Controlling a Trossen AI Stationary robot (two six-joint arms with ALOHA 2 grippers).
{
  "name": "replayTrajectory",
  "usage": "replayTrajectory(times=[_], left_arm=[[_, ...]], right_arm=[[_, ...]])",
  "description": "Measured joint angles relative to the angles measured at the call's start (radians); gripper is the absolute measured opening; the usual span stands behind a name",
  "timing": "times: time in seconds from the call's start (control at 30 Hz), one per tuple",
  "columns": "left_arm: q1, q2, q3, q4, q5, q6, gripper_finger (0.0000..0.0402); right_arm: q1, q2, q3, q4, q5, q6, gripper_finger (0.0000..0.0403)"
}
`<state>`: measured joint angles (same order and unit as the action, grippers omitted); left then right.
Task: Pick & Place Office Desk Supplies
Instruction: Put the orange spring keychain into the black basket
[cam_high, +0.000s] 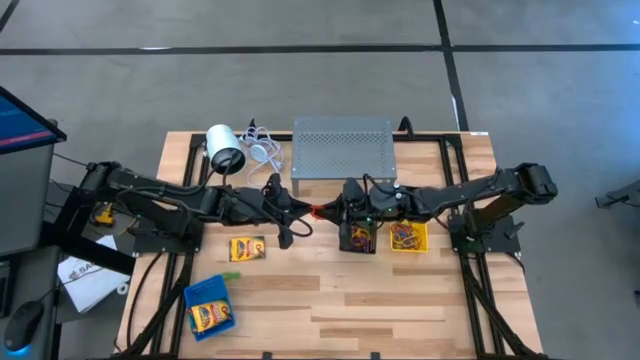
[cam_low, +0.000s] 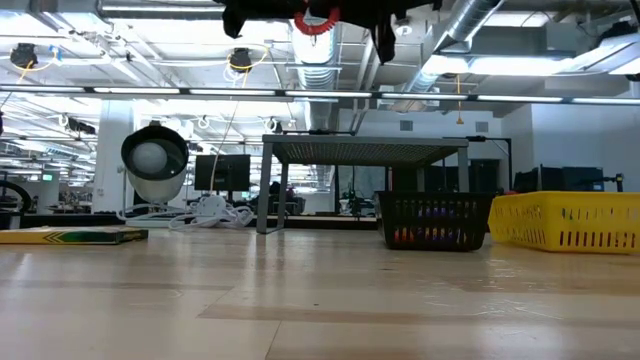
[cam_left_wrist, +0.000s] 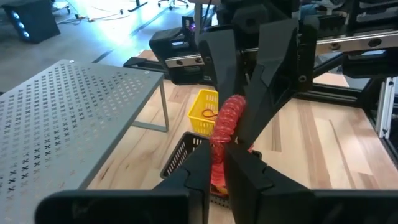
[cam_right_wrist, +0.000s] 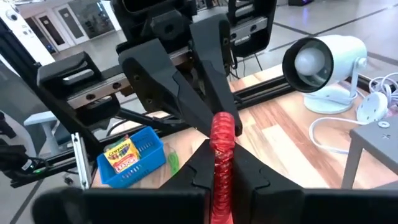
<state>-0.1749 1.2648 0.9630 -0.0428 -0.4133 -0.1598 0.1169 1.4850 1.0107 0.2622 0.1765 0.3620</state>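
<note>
A bundle of red rubber bands (cam_high: 318, 211) hangs in the air between my two grippers, above the table's middle; the low view shows it as a red loop (cam_low: 318, 22). My left gripper (cam_high: 303, 211) comes from the left and my right gripper (cam_high: 333, 212) from the right, and both are shut on the bundle. A black bin (cam_high: 360, 239) with bands inside and a yellow bin (cam_high: 408, 237) stand just right of centre. A blue bin (cam_high: 210, 308) near the near-left corner holds a crayon box. A second crayon box (cam_high: 247, 248) lies flat on the table. My left gripper (cam_left_wrist: 219, 163) pinches one end of the red bundle (cam_left_wrist: 217, 149) between its two fingers, coming level from the table's left. The bundle is lifted clear of the table. My right gripper (cam_right_wrist: 221, 165) pinches the bundle's other end (cam_right_wrist: 222, 155) between its two fingers, coming level from the table's right. The bundle runs straight across to the left gripper's fingers (cam_right_wrist: 208, 81).
A grey perforated stand (cam_high: 343, 147) sits at the far middle. A white cylinder with a cable (cam_high: 226, 148) stands left of it. A small green item (cam_high: 230, 275) lies by the blue bin. Bare wood spreads across the near right.
</note>
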Motion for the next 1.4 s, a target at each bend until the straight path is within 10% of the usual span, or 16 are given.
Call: replayTrajectory(times=[0.4,0.77,1.4], left_arm=[[0.000,-0.004,0.000,0.027,0.003,-0.005,0.0120],[-0.003,-0.068,0.001,-0.103,0.225,-0.111,0.0163],[-0.003,-0.064,0.000,-0.388,0.281,-0.227,0.0163]], right_arm=[[-0.001,-0.157,0.001,-0.143,-0.010,-0.022,0.0014],[0.015,-0.247,0.000,-0.659,0.004,0.063,0.0014],[-0.030,0.087,-0.001,-0.848,-0.036,0.030,0.0022]])
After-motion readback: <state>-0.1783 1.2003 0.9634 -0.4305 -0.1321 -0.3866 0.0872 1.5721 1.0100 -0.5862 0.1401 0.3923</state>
